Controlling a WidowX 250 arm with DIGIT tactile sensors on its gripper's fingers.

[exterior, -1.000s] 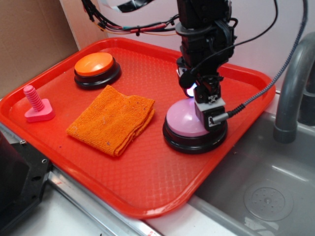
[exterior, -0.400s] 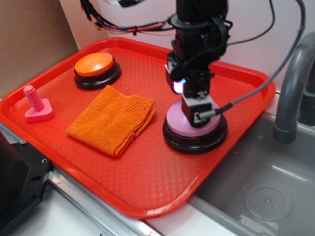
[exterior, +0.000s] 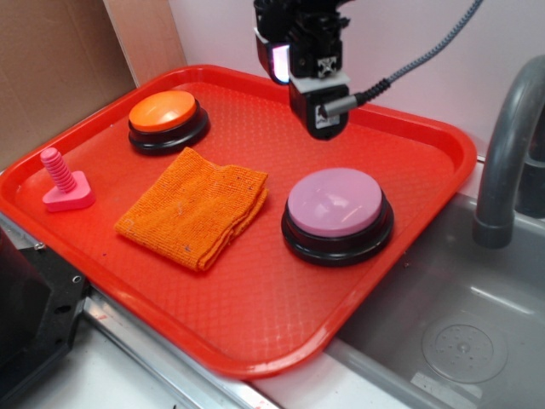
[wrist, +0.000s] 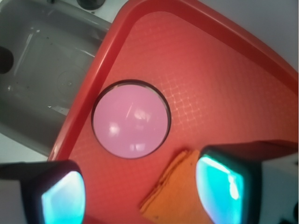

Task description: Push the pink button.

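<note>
From left to right on the red tray (exterior: 255,341) I see the pink bolt (exterior: 64,181) at the far left, the orange button (exterior: 167,119) behind it, and the folded orange cloth (exterior: 196,207) in the middle. None of these has moved in the last second.

The pink button (exterior: 336,213) sits right of the cloth, near the tray's right rim and the sink (exterior: 460,332). A second ago my gripper (exterior: 317,106) was down on the dome, pressing it. Now it has lifted well clear and hangs above the tray, behind the button and a little left of it. The dome is fully uncovered and nothing touches it.

In the wrist view the button (wrist: 131,119) lies below the camera between the two fingers (wrist: 60,196), which stand wide apart with nothing between them, so the hand is released and empty.

I judge that the press itself is already done and this rise is the retreat after it. I cannot confirm from the pictures that the button really clicked; the dome looks the same as an unpressed one. If the press did register, the task is essentially complete and I only need to keep the arm clear.
</note>
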